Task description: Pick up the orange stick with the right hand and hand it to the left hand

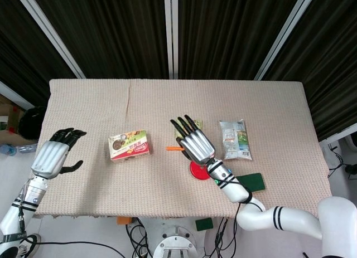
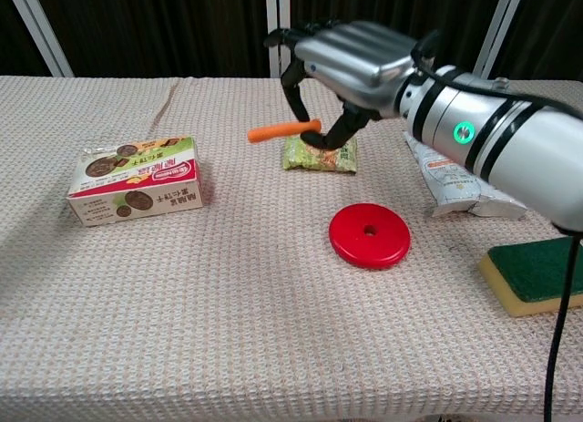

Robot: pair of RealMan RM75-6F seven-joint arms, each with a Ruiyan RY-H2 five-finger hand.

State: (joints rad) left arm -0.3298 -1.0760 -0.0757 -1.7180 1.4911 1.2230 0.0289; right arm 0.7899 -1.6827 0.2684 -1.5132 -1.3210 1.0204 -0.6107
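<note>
Above the table, orange stick (image 2: 284, 129) pinched under right hand (image 2: 351, 62), sticking out leftward

Bright, even overhead light — soft shadows on the worktop (image 1: 268, 102), a glossy sheen on the right hand (image 2: 351, 53); both views sharp.

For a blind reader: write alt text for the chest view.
The right robot hand holds the orange stick in the air above a tan table. Below lie a red disc, a snack box, a green packet and a sponge.
</note>
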